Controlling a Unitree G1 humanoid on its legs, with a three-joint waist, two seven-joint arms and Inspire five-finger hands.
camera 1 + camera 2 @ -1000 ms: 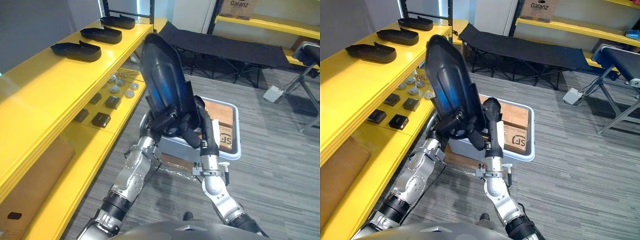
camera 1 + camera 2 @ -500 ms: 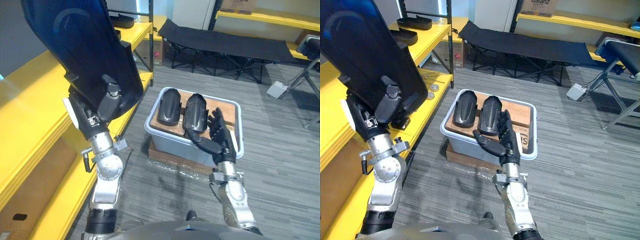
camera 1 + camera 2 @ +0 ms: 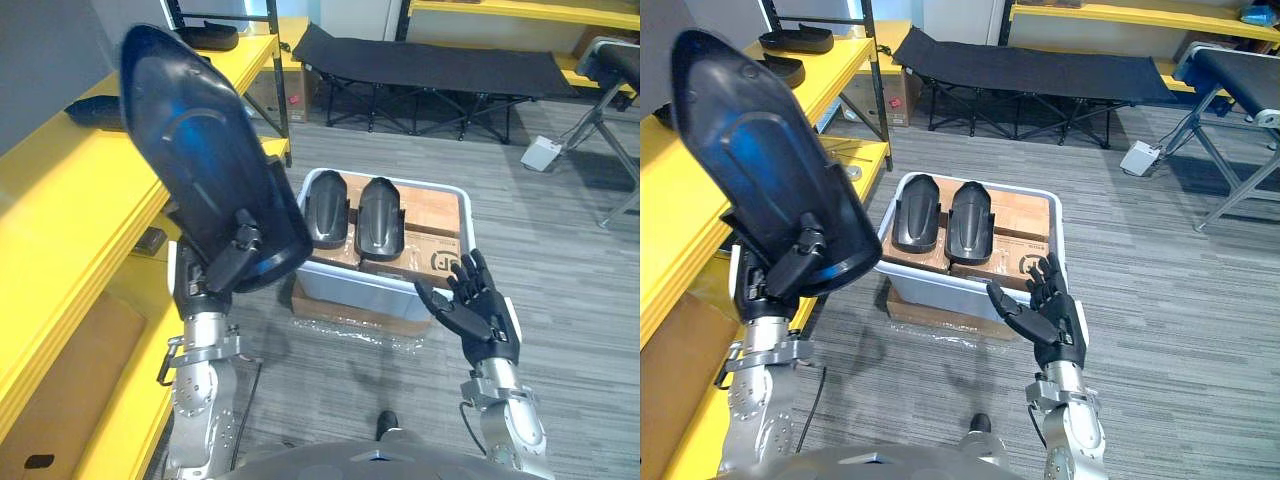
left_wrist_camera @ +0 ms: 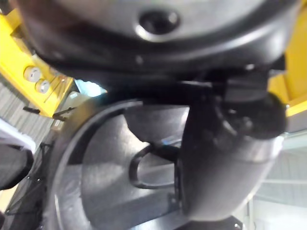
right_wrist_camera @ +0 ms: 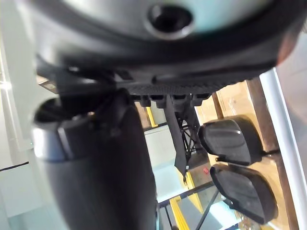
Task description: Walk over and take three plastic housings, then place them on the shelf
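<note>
Left eye view, glossy curved housing [image 3: 200, 150]

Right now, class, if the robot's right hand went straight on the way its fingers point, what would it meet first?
The right hand would probably meet the folding cot behind the pale grey plastic bin; depth is unclear.

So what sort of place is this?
Probably a workshop or storeroom: long yellow shelving holding plastic housings, a grey bin of more, and a folding cot behind.
</note>
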